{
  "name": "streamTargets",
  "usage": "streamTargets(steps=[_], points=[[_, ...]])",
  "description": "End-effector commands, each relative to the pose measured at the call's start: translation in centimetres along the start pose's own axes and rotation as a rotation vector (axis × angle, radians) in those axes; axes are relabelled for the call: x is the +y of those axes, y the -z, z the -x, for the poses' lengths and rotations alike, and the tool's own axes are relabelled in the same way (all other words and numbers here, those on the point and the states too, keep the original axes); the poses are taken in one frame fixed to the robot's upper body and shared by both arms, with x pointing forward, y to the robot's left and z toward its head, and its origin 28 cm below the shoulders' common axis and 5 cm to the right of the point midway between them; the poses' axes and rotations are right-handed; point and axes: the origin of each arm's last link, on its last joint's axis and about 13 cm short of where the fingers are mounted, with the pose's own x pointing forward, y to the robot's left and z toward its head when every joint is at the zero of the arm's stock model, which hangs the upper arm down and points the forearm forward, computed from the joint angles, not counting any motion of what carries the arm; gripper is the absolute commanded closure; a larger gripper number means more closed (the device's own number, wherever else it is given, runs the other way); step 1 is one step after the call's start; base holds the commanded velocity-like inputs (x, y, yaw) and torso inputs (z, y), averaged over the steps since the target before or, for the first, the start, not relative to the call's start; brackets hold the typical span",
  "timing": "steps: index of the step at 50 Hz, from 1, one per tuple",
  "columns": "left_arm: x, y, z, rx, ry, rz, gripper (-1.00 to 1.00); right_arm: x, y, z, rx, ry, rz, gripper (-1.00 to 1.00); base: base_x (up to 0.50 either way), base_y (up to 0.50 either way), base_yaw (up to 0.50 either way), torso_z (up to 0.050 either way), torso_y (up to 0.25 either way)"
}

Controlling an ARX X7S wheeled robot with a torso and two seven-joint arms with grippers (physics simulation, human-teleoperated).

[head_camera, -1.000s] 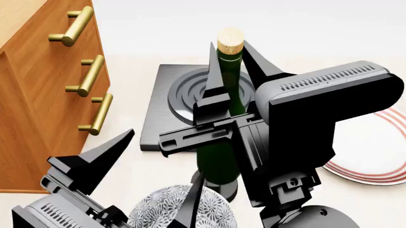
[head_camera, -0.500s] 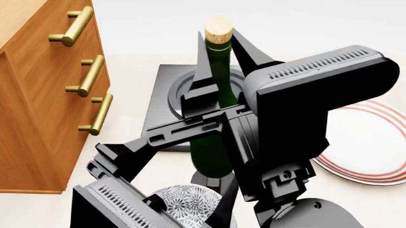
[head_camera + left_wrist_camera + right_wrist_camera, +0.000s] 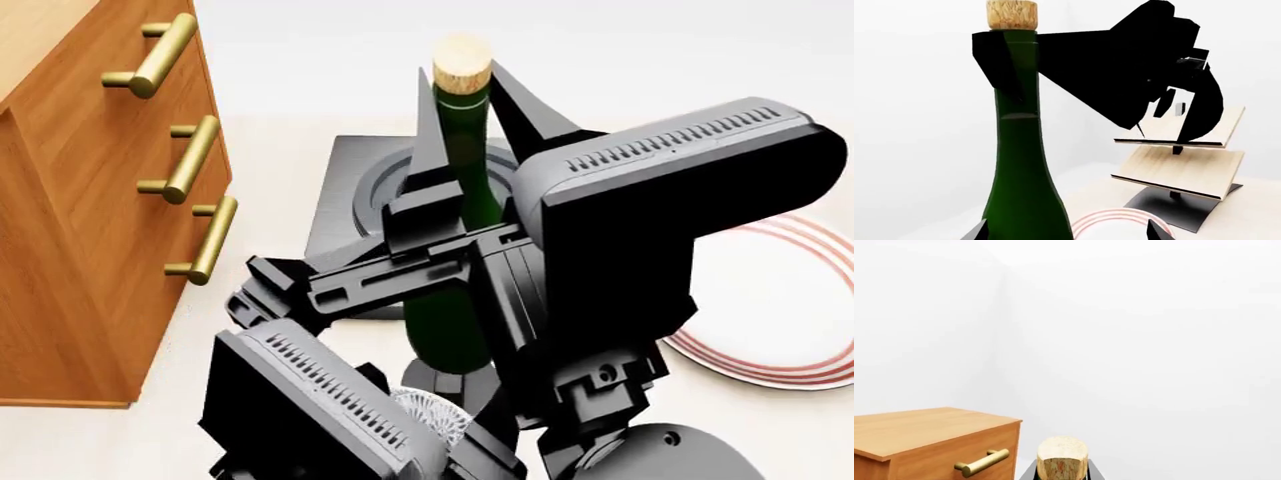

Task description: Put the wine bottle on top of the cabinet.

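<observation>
Behind right gripper (image 3: 461, 135) | wine bottle (image 3: 454, 300) label hidden | cabinet (image 3: 80, 250) cropped

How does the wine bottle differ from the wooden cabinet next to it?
The bottle is slim, round, dark green glass with a tan cork; the cabinet is a broad, boxy orange-brown block with brass bar handles. The bottle is gripped at its neck by the right pincer; nothing holds the cabinet. The cabinet's flat top is bare in the right wrist view. Both stand upright.
</observation>
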Motion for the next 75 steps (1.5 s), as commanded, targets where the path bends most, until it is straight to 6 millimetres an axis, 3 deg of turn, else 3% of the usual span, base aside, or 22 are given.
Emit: streamTargets(steps=[1, 30, 41, 42, 60, 61, 75], points=[[0.4, 0.2, -1.0, 0.007, 0.001, -0.006, -1.0, -0.1, -0.4, 0.1, -0.025, -0.004, 0.011, 1.0, 0.0, 0.0, 0.0, 0.0, 0.0], [1.0, 2.9, -2.2, 0.066, -0.022, 0.017, -1.0, 0.2, -0.8, 0.6, -0.036, -0.012, 0.005, 1.0, 0.0, 0.0, 0.0, 0.0, 0.0], [1.1, 2.9, -2.1, 0.065, -0.032, 0.019, -1.0, 0.0, -0.9, 0.5, -0.038, -0.006, 0.008, 1.0, 0.0, 0.0, 0.0, 0.0, 0.001], [1.1, 2.9, -2.1, 0.064, -0.037, 0.02, 1.0, 0.0, -0.9, 0.6, -0.037, -0.005, 0.008, 1.0, 0.0, 0.0, 0.0, 0.0, 0.0], [1.1, 2.9, -2.1, 0.056, -0.04, 0.016, 1.0, 0.1, -0.9, 0.6, -0.032, -0.006, -0.007, 1.0, 0.0, 0.0, 0.0, 0.001, 0.001], [1.1, 2.9, -2.1, 0.056, -0.04, 0.017, 1.0, 0.1, -1.0, 0.6, -0.032, -0.004, -0.008, -1.0, 0.0, 0.0, 0.0, 0.0, 0.0], [1.1, 3.2, -2.0, 0.062, -0.048, 0.015, 1.0, -0.3, -2.4, 1.4, -0.068, 0.025, -0.011, -1.0, 0.0, 0.0, 0.0, 0.0, 0.001]])
